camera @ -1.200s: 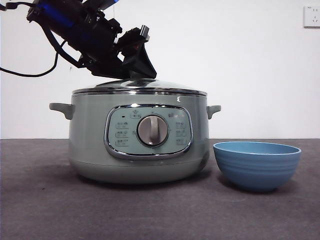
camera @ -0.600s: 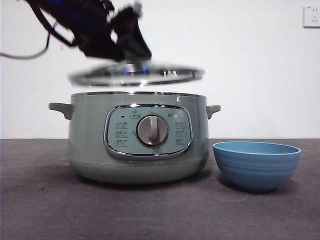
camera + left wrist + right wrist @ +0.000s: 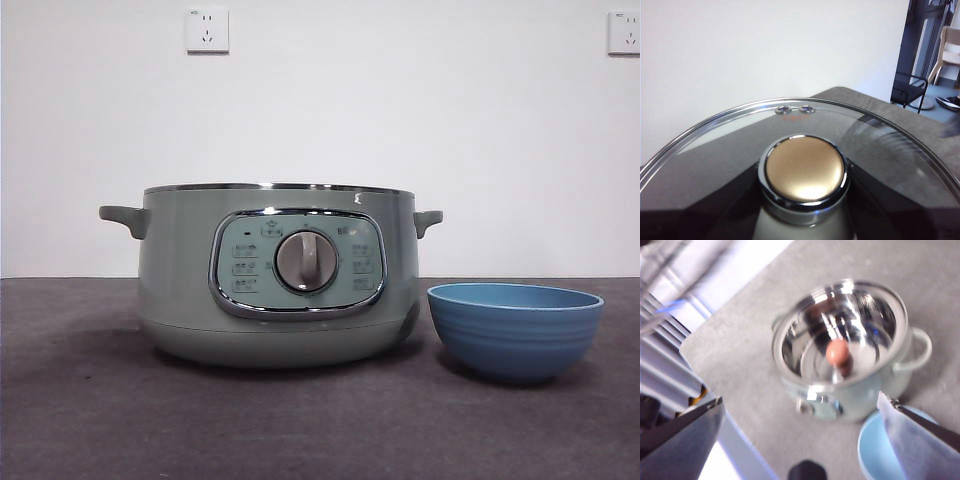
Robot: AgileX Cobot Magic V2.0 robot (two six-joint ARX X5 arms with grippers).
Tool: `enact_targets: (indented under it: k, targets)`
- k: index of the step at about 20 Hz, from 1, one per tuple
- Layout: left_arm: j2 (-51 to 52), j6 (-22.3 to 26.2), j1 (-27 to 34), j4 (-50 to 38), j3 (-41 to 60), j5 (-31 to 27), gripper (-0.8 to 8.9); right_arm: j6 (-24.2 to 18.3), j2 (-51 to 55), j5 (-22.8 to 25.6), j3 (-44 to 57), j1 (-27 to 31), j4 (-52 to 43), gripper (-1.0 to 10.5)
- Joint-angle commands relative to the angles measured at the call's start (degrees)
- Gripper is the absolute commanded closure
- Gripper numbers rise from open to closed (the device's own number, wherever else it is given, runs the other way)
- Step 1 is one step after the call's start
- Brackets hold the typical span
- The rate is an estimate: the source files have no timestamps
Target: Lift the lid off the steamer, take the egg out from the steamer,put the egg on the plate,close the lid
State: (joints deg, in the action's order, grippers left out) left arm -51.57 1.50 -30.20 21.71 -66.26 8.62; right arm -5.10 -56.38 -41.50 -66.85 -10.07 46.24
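The pale green steamer [image 3: 280, 290] stands open on the table, with no lid on it. The right wrist view looks down into it [image 3: 865, 395], and a brown egg [image 3: 837, 352] lies in its shiny steel pan. The blue bowl [image 3: 515, 328] sits just right of the steamer and is empty; it also shows in the right wrist view [image 3: 875, 450]. My left gripper [image 3: 805, 220] is shut on the knob [image 3: 805, 170] of the glass lid [image 3: 740, 130] and holds it in the air, above the front view. My right gripper [image 3: 800, 399] is open, high above the steamer.
The dark table [image 3: 100, 420] runs to a white wall with two sockets [image 3: 207, 30]. In the right wrist view the table's edge [image 3: 705, 335] lies left of the steamer. A dark chair [image 3: 912, 90] stands off the table's far end.
The left gripper has lifted the lid off the steamer and carried it up out of the front view. The steamer and the bowl have not moved.
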Motion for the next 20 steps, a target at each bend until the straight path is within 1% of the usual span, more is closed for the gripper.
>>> enact_targets:
  k: [1,3,5,8,10,14,16,17,19,20]
  targets:
    - [6.0,0.0,-0.1,4.5,-1.6,-2.8,8.22,3.8,-3.0,4.6,0.0,-4.4,-4.1,4.1]
    - [11.0,-0.1,-0.1,9.4,-1.6,-4.5,8.22,5.4,-7.0,10.3,0.0,-9.7,-7.5,4.1]
    - [15.6,-1.1,-0.1,13.5,-1.6,-5.7,8.22,6.0,-11.9,16.0,-0.1,-15.1,-11.3,4.1]
    - [21.0,-1.3,-0.1,18.3,-1.6,-8.7,8.22,7.2,-20.5,22.6,-0.5,-22.0,-18.1,4.1]
    - [23.3,-1.5,-0.1,21.1,-1.6,-8.7,8.22,7.1,-26.9,27.5,-3.3,-25.3,-18.8,4.1]
    - [24.6,-1.5,-0.1,25.7,-1.6,-8.6,8.22,6.9,-39.6,31.6,-13.2,-28.8,-18.6,4.1]
    - [24.6,-1.4,-0.1,26.6,-1.6,-8.5,8.22,7.0,-45.4,31.6,-18.6,-29.1,-16.7,4.1]
    - [24.6,-1.5,-0.1,26.7,-1.6,-8.5,8.22,6.8,-48.3,32.4,-21.2,-29.1,-15.4,4.1]
    - [24.6,-1.4,-0.1,26.7,-1.7,-8.5,8.22,5.5,-52.1,34.4,-23.9,-29.1,-14.2,4.1]
    - [24.6,-1.3,-0.1,26.7,-1.7,-8.5,8.22,5.4,-53.1,34.4,-24.2,-29.1,-14.3,4.1]
